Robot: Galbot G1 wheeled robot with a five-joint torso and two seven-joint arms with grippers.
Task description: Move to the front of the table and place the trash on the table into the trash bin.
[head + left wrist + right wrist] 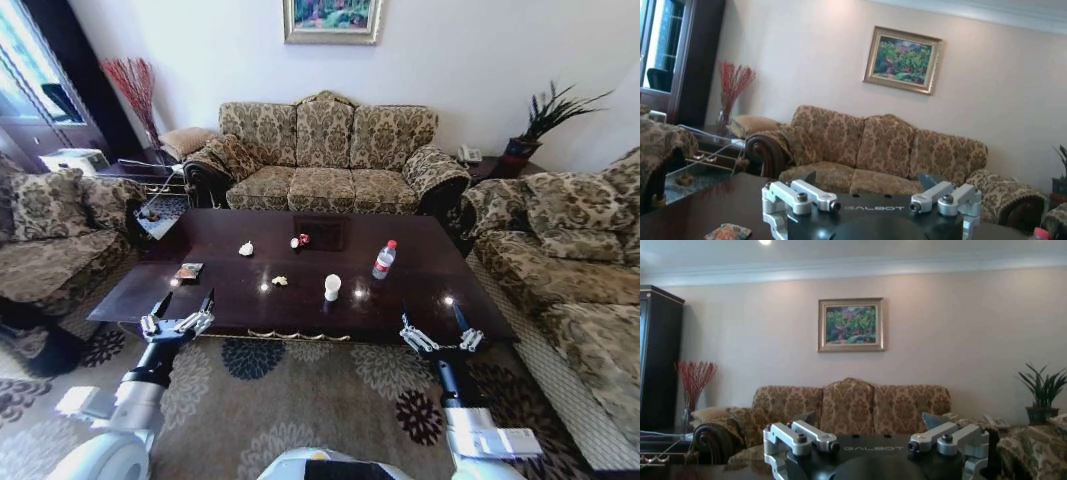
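two open end effectors, left and right

One table, one bottle, one cup, four small scraps, two grippers, three sofas.

Your right gripper sits low in the right wrist view, and its two fingers stand wide apart with nothing between them. The black plate under them says GALBOT. Past the gripper you see a brown sofa with a flower pattern, set against a pale wall. A painting in a gold frame hangs on the wall above the sofa. Beside one end of the sofa stands a vase of red twigs, next to a tall dark cabinet. Beside the other end a green plant stands in a pot. A bit of the dark table shows at the low edge.
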